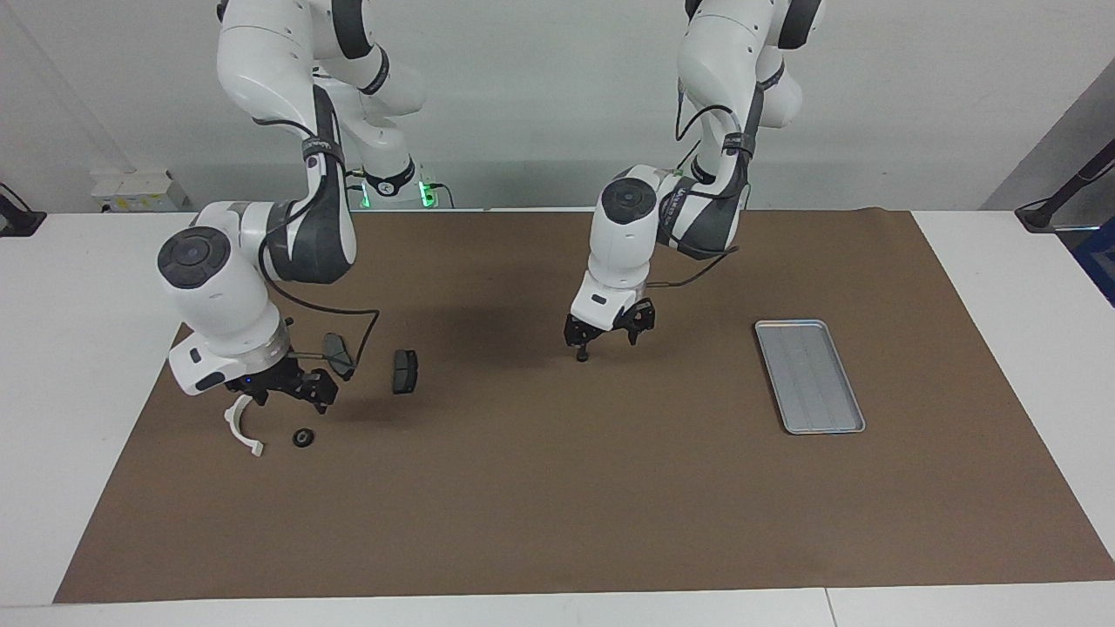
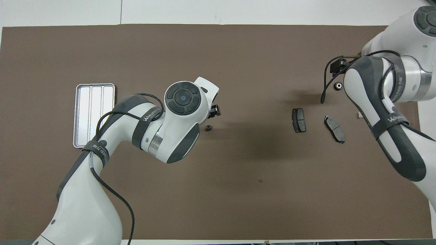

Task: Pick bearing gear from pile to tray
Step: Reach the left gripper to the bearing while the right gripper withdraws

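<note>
Left claw [image 1: 607,344], fingers spread and gripping nothing, hangs low over the middle of the brown mat [image 1: 557,505] in the facing view. One fingertip comes down right at the small black round part [image 1: 581,356]; whether they touch I cannot tell. The tray [image 1: 808,376] lies flat at about three o'clock from that claw, well apart from it, toward the left arm's end of the table. Its ridged floor shows bare from rim to rim.

At nine o'clock in this view the right claw [image 1: 292,396], also spread and gripping nothing, hovers over the pile, above one end of the white arc [image 1: 237,427]. A second black round part [image 1: 302,438] sits on the mat at about five o'clock from the claw. Two dark brake pads [image 1: 404,371] lie at about two o'clock from it.

From overhead, the tray [image 2: 94,115] is at nine o'clock, its three lengthwise channels in plain sight. The left claw [image 2: 214,111] pokes out from under the arm's wrist, with the small black round part [image 2: 208,128] at about seven o'clock just beside it. Both brake pads [image 2: 298,120] lie at three o'clock. The second black round part [image 2: 338,85] sits at about one o'clock from them, beside the right arm. Only a dark part of the right claw [image 2: 336,65] shows.
</note>
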Tool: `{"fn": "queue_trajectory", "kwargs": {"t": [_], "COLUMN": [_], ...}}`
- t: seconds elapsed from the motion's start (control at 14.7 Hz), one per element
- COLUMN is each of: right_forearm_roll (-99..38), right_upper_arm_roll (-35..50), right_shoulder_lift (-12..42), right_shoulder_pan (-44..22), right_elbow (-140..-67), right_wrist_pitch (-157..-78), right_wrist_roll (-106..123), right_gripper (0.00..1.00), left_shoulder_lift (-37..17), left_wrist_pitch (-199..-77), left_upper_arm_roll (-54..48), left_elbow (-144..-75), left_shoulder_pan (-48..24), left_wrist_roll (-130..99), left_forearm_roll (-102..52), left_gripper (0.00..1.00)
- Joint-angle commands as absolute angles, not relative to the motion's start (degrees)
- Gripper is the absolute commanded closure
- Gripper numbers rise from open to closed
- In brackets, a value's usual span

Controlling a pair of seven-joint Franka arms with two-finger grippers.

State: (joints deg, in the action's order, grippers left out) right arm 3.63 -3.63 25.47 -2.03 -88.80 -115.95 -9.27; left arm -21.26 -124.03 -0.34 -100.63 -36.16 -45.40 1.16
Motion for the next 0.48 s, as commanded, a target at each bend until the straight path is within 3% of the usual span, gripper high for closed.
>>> {"fn": "queue_trajectory", "kwargs": {"t": [0.0,0.41], "right_forearm_roll": [4.1,4.0], "right_upper_arm_roll": [-2.9,-2.9], "right_shoulder_lift": [27.2,31.8], "right_shoulder_pan": [-0.9,0.4], "right_elbow": [-89.4,-88.5], "right_wrist_pitch": [-119.3,-123.6], "right_wrist_roll": [-8.8,-10.4], "right_gripper": [0.00,0.00], "left_shoulder_lift": [-22.9,-22.4], "left_wrist_pitch": [-126.1,-129.3], "left_upper_arm_roll": [0.6,0.4], "left_elbow": [-100.5,-105.1], "left_shoulder_pan": [-38.0,-39.4], "left_wrist_roll": [-46.8,-46.7], "left_forearm_roll": [0.7,0.3], "left_gripper": [0.00,0.00]}}
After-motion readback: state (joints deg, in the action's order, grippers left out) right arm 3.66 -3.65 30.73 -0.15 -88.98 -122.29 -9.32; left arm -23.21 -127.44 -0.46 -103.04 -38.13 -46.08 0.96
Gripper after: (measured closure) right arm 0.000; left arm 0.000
